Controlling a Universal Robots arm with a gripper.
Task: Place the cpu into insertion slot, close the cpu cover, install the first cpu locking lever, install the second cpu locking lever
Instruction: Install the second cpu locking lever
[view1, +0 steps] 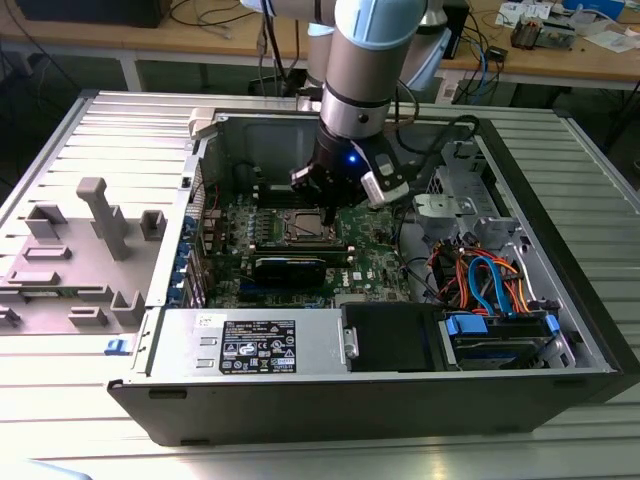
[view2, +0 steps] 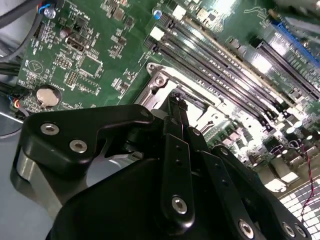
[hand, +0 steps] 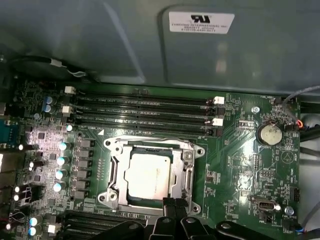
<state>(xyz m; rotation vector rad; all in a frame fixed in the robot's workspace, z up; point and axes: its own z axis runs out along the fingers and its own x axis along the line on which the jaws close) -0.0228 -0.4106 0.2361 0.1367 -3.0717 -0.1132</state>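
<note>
Inside the open computer case (view1: 560, 300), which lies on its side on the slatted metal tabletop (view1: 60, 400), the green motherboard (hand: 240, 160) faces upward and the tool (hand: 171, 206) is lowered over the socket area. In the first wrist view the cpu (hand: 148, 177) sits flat in the insertion slot (hand: 116, 165), silvery top up, and the cpu cover (hand: 186, 160) lies closed over it, its silver frame surrounding the chip with the chip showing through the square window. The tool's black fingertips (hand: 167, 204) are pressed together with no gap between them and rest at the edge of the cover frame nearest the camera; nothing is gripped between them. In the second wrist view the same closed fingertips (view2: 177, 107) meet the metal socket frame (view2: 160, 82) just beside the long black memory slots (view2: 225, 65). A coin cell battery (hand: 268, 134) sits on the board well apart from the socket. In the exterior view the arm (view1: 370, 60) descends from the far edge of the tabletop, and a grey fixture tray (view1: 80, 260) rests near the edge on the exterior view's left, beside the case.
</note>
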